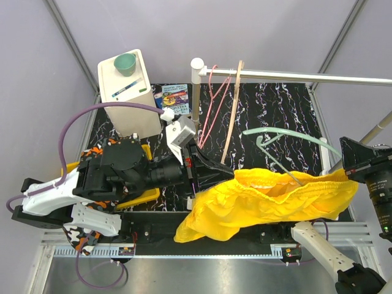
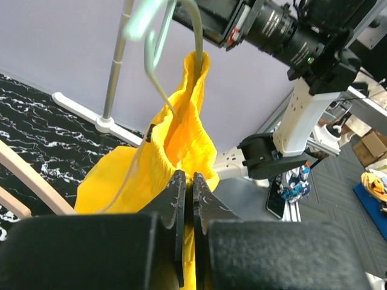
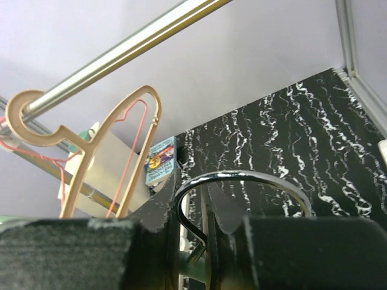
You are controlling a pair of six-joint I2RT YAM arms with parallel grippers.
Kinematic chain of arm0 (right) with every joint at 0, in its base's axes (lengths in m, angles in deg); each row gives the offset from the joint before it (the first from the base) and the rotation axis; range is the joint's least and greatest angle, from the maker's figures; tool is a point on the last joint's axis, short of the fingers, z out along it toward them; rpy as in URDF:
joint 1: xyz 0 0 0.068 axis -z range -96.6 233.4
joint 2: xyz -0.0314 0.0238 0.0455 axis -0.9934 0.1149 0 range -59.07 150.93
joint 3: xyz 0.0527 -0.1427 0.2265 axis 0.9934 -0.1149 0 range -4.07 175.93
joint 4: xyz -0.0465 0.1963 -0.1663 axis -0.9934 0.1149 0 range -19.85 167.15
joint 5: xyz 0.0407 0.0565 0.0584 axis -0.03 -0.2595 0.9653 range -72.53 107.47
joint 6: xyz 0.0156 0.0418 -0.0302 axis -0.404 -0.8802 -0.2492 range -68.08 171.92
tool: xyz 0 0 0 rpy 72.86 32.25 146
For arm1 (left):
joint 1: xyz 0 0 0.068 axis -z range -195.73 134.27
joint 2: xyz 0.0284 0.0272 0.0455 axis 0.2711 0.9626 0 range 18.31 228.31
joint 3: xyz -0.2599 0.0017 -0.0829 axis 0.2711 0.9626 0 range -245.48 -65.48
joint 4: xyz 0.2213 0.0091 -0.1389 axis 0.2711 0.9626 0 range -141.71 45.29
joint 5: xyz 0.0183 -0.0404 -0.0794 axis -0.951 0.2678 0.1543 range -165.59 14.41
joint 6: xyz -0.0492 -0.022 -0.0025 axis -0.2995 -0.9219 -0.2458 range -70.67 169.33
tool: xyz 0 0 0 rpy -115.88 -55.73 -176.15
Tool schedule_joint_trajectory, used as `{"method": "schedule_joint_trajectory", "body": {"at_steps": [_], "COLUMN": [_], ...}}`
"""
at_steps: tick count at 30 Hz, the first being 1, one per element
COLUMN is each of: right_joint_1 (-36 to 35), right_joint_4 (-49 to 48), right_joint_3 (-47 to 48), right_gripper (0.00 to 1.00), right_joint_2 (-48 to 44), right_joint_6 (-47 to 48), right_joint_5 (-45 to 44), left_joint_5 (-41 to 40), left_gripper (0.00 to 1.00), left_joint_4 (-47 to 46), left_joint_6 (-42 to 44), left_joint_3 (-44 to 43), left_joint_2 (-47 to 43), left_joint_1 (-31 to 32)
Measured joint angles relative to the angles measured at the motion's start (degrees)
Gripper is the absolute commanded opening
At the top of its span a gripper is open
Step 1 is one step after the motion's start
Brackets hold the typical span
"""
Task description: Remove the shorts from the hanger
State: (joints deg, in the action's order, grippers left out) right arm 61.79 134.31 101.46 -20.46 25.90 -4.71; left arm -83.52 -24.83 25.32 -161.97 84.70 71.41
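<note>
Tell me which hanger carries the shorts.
The pale green hanger, threaded through the yellow shorts and off the rail; the pink wire hanger and the wooden hanger hang bare on that rail.

Shorts (image 1: 269, 199) — yellow cloth, matt, thin and crinkled. Green hanger (image 1: 285, 130) inside them is pale plastic, smooth with a slight sheen; the hanger hook (image 3: 242, 174) is glossy with bright highlights. Rail (image 1: 306, 76) is metal, brushed, shiny. Wooden hanger (image 1: 232, 110) is bare light wood, matt; pink hanger (image 1: 210, 98) is thin coated wire. Table top (image 1: 288, 104) is black with white marbling — smooth, low gloss. Box (image 1: 131, 113) is cream, matt, looks plastic.
</note>
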Motion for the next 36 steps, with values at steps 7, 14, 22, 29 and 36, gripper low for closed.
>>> {"method": "schedule_joint_trajectory", "body": {"at_steps": [7, 14, 22, 29, 36], "right_joint_1": [-0.6, -0.6, -0.7, -0.7, -0.7], "right_joint_4": [-6.2, -25.0, -29.7, -28.7, -25.9], "right_joint_3": [-2.9, -7.9, 6.6, 9.8, 9.5], "right_gripper": [0.00, 0.00, 0.00, 0.00, 0.00], "right_joint_2": [-0.7, 2.2, 10.5, 10.4, 10.7], "right_joint_6": [-7.6, -18.3, -16.0, -11.7, -9.8], "right_joint_5": [5.9, 26.3, 28.6, 27.1, 26.1], "left_joint_5": [0.5, 1.7, 1.7, 3.9, -5.2], "left_gripper": [0.00, 0.00, 0.00, 0.00, 0.00], "left_joint_4": [0.2, 1.4, 8.8, 13.9, 25.1], "left_joint_6": [0.0, 0.7, 0.3, -5.0, -10.9], "left_joint_3": [1.1, 1.2, 8.7, 16.9, 15.4], "left_joint_2": [0.3, 1.2, -7.8, -21.3, -25.7], "left_joint_1": [0.2, 0.2, 0.2, 0.2, 0.3]}}
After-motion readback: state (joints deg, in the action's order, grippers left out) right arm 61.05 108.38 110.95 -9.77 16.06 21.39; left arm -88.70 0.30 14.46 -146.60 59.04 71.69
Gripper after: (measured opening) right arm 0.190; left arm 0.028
